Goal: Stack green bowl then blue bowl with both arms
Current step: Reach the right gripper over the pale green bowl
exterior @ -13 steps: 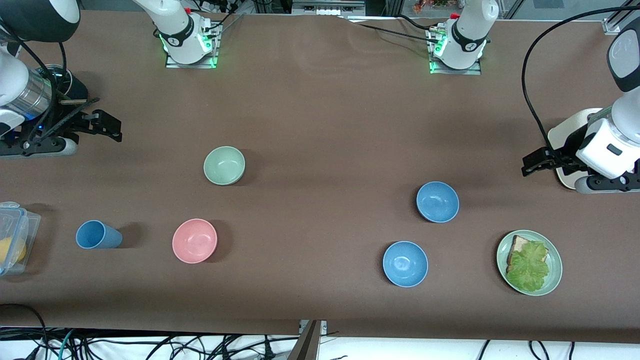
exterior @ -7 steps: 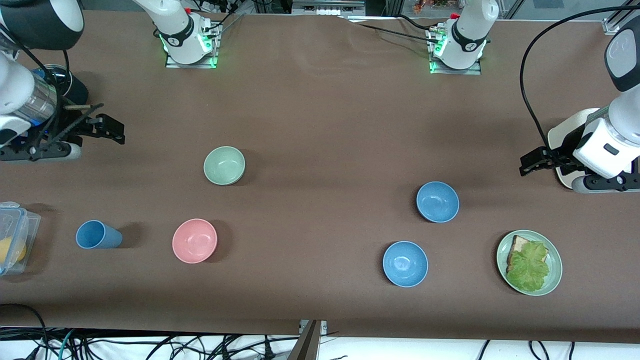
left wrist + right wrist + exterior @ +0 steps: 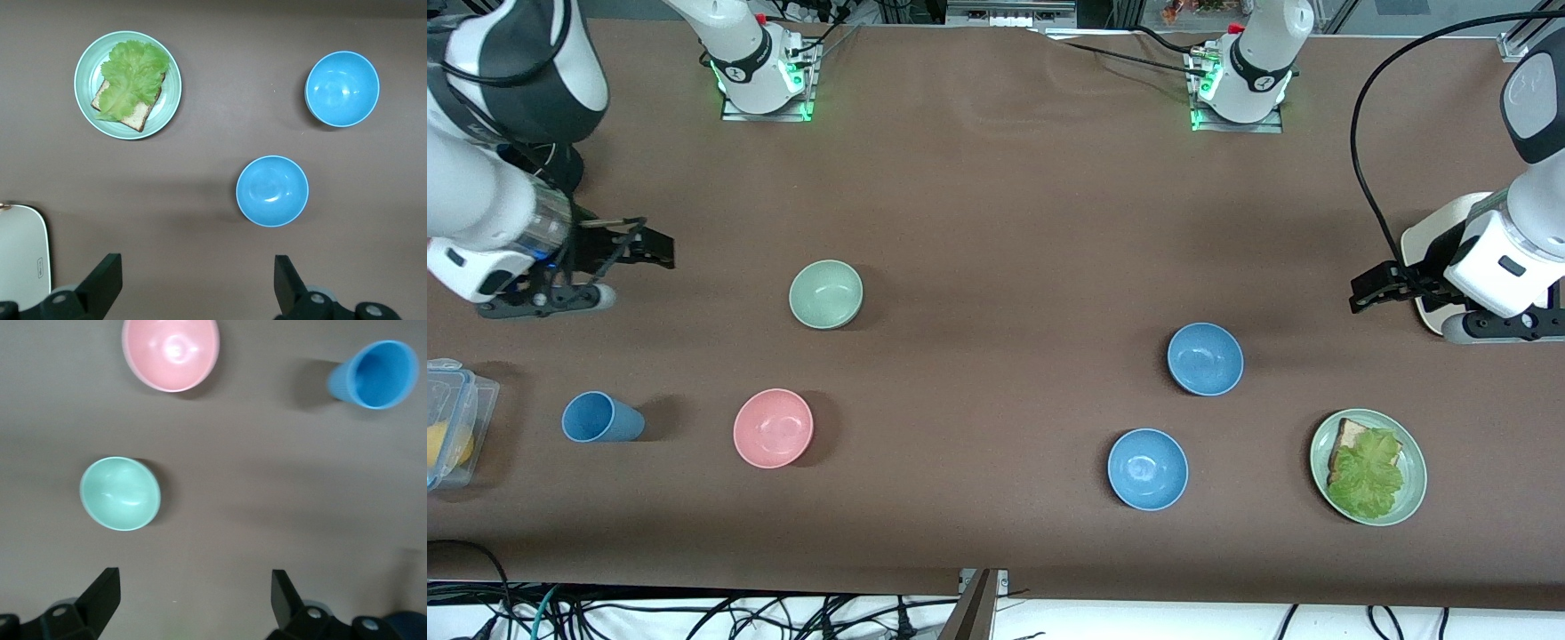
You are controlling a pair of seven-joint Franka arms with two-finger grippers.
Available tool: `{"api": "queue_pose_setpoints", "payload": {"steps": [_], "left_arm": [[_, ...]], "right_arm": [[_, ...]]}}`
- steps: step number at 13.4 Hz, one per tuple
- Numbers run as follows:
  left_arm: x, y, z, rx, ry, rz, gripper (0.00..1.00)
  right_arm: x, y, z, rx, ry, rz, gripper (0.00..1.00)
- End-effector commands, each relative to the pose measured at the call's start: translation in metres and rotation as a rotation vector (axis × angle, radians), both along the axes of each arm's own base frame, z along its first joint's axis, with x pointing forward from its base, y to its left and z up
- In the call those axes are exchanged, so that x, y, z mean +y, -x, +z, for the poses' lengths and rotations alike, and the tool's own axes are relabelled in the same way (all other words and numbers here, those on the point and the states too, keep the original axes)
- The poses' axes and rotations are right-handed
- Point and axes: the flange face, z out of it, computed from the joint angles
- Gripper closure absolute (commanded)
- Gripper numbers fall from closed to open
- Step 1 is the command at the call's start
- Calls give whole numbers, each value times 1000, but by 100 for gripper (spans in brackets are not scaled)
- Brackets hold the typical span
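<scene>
The pale green bowl [image 3: 826, 294] [image 3: 120, 493] sits upright on the brown table, farther from the front camera than the pink bowl [image 3: 773, 428]. My right gripper [image 3: 655, 249] [image 3: 193, 600] hangs open over bare table beside the green bowl, toward the right arm's end, with nothing between its fingers. The dull blue bowl [image 3: 1205, 358] [image 3: 272, 191] stands toward the left arm's end. My left gripper [image 3: 1371, 289] [image 3: 197, 283] is open and holds nothing, over the table between the blue bowl and a white board [image 3: 1430, 233].
A brighter blue bowl [image 3: 1147, 469] [image 3: 342, 88] lies nearer the front camera than the dull one. A green plate [image 3: 1412, 498] [image 3: 85, 93] carries bread and lettuce. A blue cup [image 3: 600, 418] [image 3: 373, 375] and a clear box [image 3: 452, 418] stand toward the right arm's end.
My right arm has swung in, carrying its open gripper closer to the green bowl. The left gripper has barely shifted. No bowl has moved.
</scene>
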Motion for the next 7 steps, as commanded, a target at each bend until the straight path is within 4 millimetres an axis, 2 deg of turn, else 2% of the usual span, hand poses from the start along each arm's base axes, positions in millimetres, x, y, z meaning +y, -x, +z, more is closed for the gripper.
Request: {"api": "queue_pose_setpoints", "payload": {"steps": [1,3,4,5,7], "left_arm": [[-2,1,1,0,-17,2,0],[-2,0,-1,2,-17,2,0],[-2,0,-1,2,-17,2,0],[-2,0,-1,2,-17,2,0],[-1,-1,-4,5,-17,2,0]], "right_arm": [[26,13,-50,3,-32,35,0],[29,28,-99,4,-61,18,0],[36,39,-118,7,-66,28,0],[42,50,-132,1,-65,37,0],[39,68,-160,-2,-62,34,1]]}}
